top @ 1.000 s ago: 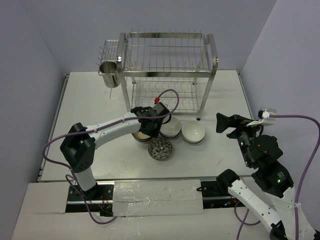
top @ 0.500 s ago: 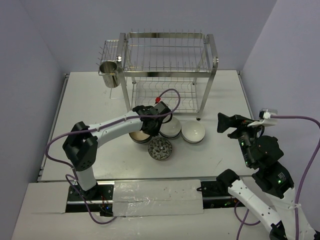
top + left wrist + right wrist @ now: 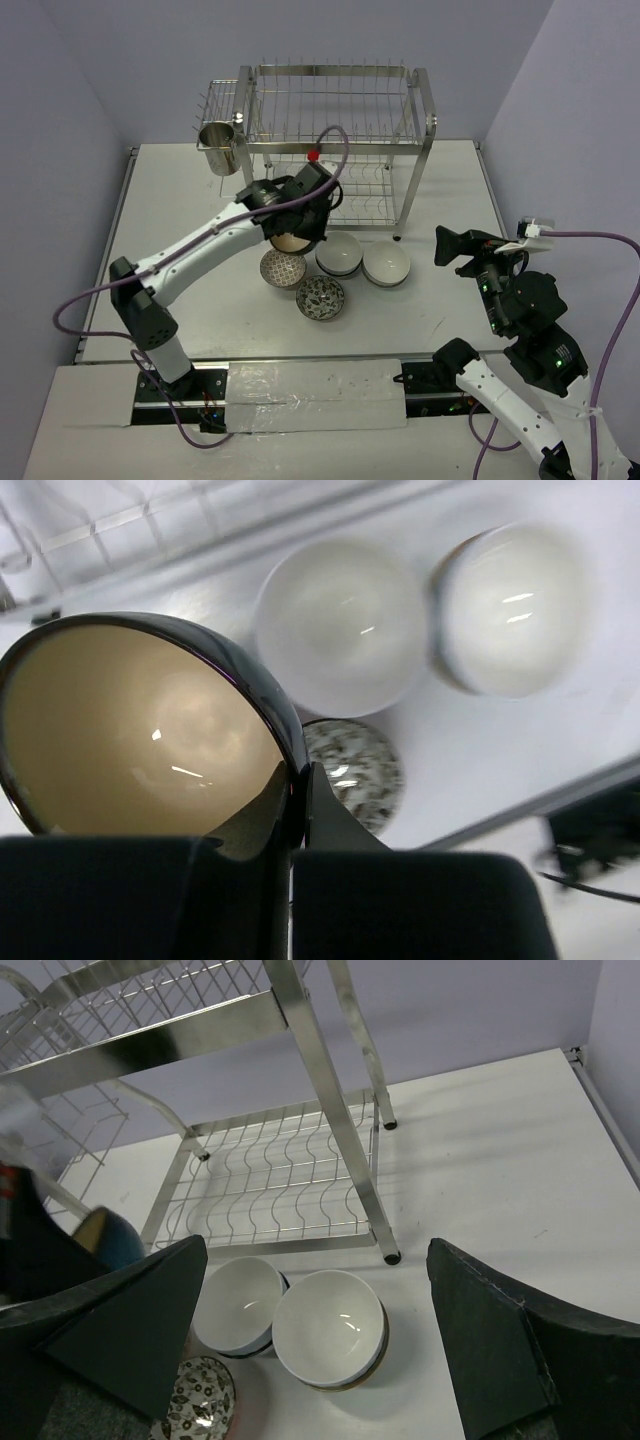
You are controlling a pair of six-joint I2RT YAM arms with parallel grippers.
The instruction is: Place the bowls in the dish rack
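My left gripper (image 3: pixel 303 228) (image 3: pixel 298 780) is shut on the rim of the teal bowl (image 3: pixel 288 240) with the brown inside (image 3: pixel 140 730), and holds it tilted in the air just in front of the dish rack (image 3: pixel 335 140). Below it on the table lie a red patterned bowl (image 3: pixel 283 268), a dark patterned bowl (image 3: pixel 320 298) (image 3: pixel 355 770) and two white bowls (image 3: pixel 340 253) (image 3: pixel 386 265). The white bowls also show in the left wrist view (image 3: pixel 340 620) (image 3: pixel 515 605). My right gripper (image 3: pixel 452 245) (image 3: pixel 315 1330) is open and empty, to the right of the white bowls (image 3: pixel 237 1305) (image 3: pixel 328 1328).
A shiny steel cup (image 3: pixel 218 148) hangs by the small side basket (image 3: pixel 222 98) at the rack's left. The rack's lower tier (image 3: pixel 280 1190) has wavy wires, and its front right leg (image 3: pixel 392 1256) stands close to the white bowls. Walls close in the back and sides.
My left gripper has lifted the teal bowl off the table and up towards the rack. This uncovered the red patterned bowl beneath it. The right arm has not moved.
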